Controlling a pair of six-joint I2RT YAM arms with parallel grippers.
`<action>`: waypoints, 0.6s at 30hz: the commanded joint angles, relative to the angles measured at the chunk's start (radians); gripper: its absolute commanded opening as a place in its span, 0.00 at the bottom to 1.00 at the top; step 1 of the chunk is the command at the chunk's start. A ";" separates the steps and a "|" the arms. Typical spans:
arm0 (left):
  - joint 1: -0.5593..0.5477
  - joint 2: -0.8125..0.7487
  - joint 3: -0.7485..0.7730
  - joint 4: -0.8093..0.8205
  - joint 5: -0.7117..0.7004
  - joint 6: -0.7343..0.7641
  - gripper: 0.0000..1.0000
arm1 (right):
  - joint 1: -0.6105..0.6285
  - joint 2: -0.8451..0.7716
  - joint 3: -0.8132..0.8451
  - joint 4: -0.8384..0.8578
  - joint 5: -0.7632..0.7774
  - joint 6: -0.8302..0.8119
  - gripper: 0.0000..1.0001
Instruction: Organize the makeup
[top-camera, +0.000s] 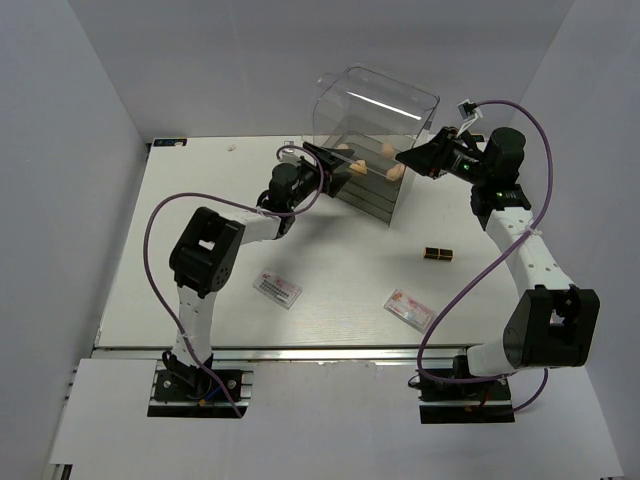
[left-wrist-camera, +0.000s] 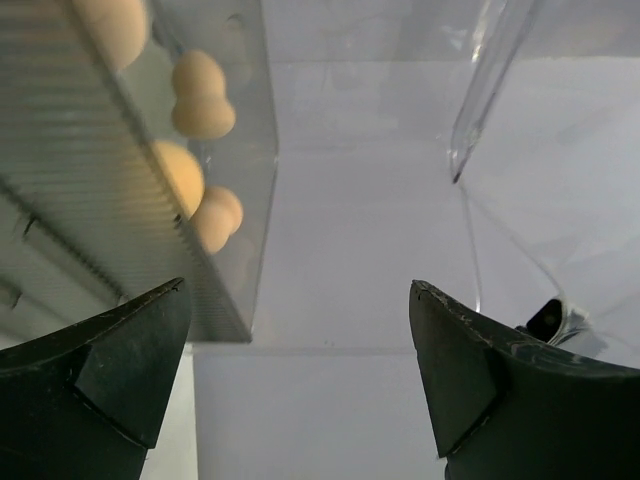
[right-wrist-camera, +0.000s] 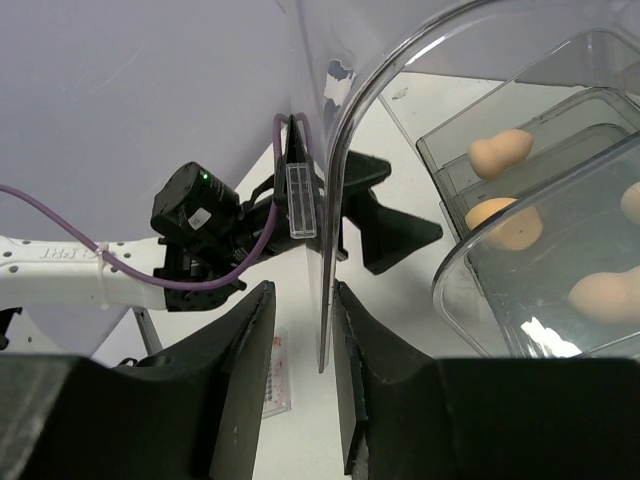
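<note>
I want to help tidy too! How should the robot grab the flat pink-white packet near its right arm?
Probably from straight above, pinching the packet across its narrow width. It lies flat and slanted on the table, so the pinch must turn to line up with its long edges.

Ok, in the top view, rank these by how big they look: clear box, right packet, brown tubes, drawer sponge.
1. clear box
2. right packet
3. brown tubes and drawer sponge: these look about alike, and the sponge sits behind plastic, so I won't rank them.
</note>
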 joint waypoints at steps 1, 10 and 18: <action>-0.003 -0.098 -0.048 -0.054 0.056 0.033 0.98 | 0.000 -0.026 0.017 0.063 -0.023 0.005 0.35; -0.002 -0.208 -0.209 -0.201 0.085 0.113 0.98 | 0.000 -0.023 0.039 0.064 -0.027 0.010 0.32; 0.014 -0.375 -0.358 -0.309 0.031 0.231 0.98 | 0.000 -0.036 0.022 0.011 -0.038 -0.035 0.44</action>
